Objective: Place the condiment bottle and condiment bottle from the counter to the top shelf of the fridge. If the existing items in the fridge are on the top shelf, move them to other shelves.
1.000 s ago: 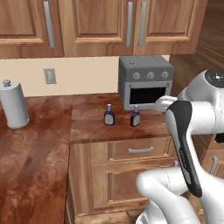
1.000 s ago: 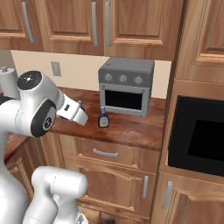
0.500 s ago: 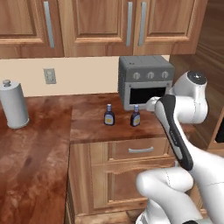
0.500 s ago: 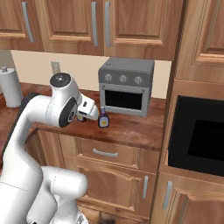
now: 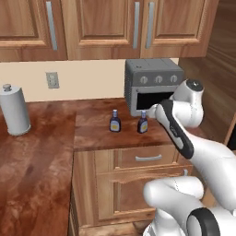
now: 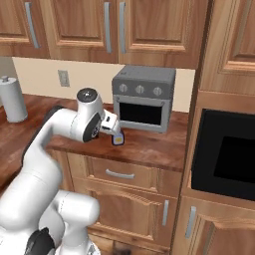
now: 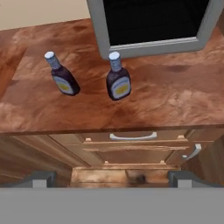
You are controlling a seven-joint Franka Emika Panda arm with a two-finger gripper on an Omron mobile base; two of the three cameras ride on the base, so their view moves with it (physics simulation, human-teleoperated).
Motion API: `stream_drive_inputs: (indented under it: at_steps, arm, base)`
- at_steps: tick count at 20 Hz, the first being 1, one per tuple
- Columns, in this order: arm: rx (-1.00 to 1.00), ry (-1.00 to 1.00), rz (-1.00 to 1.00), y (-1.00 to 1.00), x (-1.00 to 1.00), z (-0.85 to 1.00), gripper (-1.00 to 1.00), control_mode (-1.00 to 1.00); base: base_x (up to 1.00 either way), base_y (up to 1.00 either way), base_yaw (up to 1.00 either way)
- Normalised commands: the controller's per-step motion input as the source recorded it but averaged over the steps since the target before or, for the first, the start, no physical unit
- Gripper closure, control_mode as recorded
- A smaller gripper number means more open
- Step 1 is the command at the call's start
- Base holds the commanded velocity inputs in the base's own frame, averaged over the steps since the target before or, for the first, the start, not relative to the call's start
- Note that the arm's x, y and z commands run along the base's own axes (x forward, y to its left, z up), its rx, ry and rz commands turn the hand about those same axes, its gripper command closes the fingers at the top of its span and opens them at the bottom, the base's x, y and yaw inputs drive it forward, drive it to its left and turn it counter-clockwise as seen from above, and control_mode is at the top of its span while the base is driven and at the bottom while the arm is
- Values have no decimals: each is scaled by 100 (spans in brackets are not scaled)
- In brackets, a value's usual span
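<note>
Two dark condiment bottles with pale labels stand upright on the reddish-brown counter (image 5: 92,133) in front of the grey toaster oven. The left bottle (image 5: 115,121) (image 7: 62,77) stands a hand's width from the right bottle (image 5: 143,123) (image 7: 118,79). In the right base view my white hand partly covers one bottle (image 6: 118,140). My gripper (image 7: 111,179) is open with nothing between its fingers. It hovers over the counter's front edge, apart from both bottles and nearest the right one. The fridge and its top shelf are out of view.
A grey toaster oven (image 5: 152,85) (image 6: 144,97) stands close behind the bottles. A paper towel roll (image 5: 14,110) stands at the far left of the counter. Drawers with metal handles (image 7: 131,136) lie below the edge. A black built-in oven (image 6: 224,154) fills the right-hand wall.
My arm has shifted a little, bringing the hand to the counter edge by the right bottle. The gripper stayed open. The bottles have not moved.
</note>
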Motion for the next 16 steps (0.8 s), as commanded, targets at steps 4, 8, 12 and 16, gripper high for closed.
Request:
stream_drive_inputs:
  at_steps: [4, 8, 12, 16]
  arm:
    - [0, 0, 0, 0, 42, -46, -100, -100]
    - [0, 0, 0, -1, 47, -33, -100, -100]
    - [0, 0, 0, -2, 38, -20, -100, -100]
    - [0, 0, 2, -4, 24, -6, -100, -100]
  base:
    - [0, 0, 0]
    - [0, 0, 0]
    - [0, 0, 0]
    - [0, 0, 0]
